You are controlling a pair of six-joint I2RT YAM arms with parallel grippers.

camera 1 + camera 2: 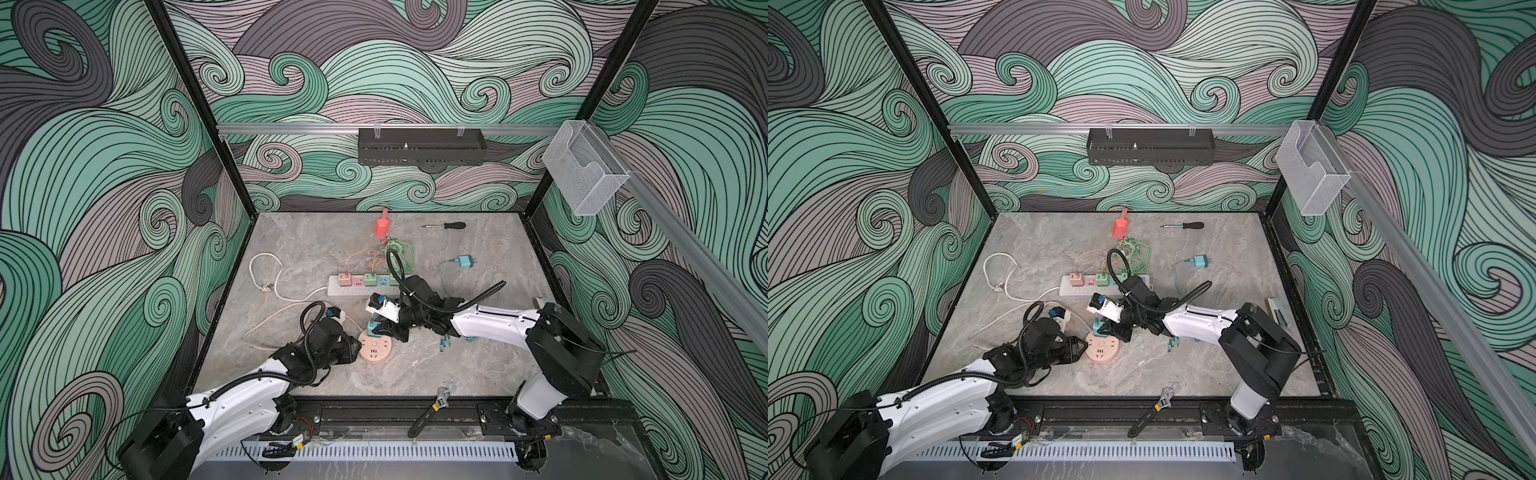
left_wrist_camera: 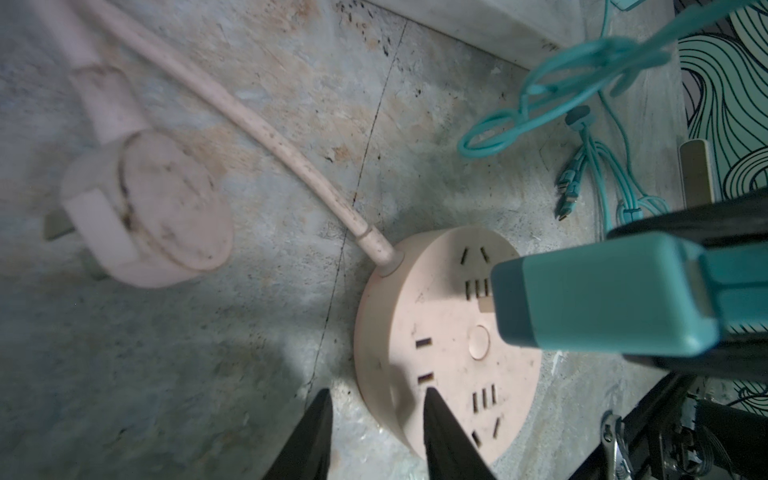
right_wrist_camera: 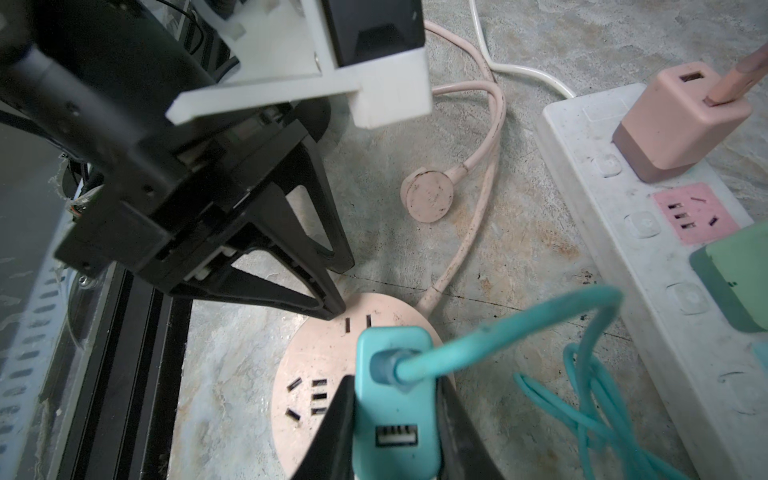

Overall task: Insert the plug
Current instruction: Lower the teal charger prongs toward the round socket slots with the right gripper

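Note:
A teal plug with a teal cable is clamped between the fingers of my right gripper. It hangs upright over the round pink socket, close above the socket's face in the left wrist view, with one prong tip showing under the plug. In both top views the plug stands over the socket's far edge. My left gripper is open and straddles the socket's rim, one finger on its top and the other on the table beside it.
A white power strip with pink and green chargers lies behind the socket. The socket's pink cord ends in a round plug on the table. A red scoop, a screwdriver, another teal charger and a wrench lie around.

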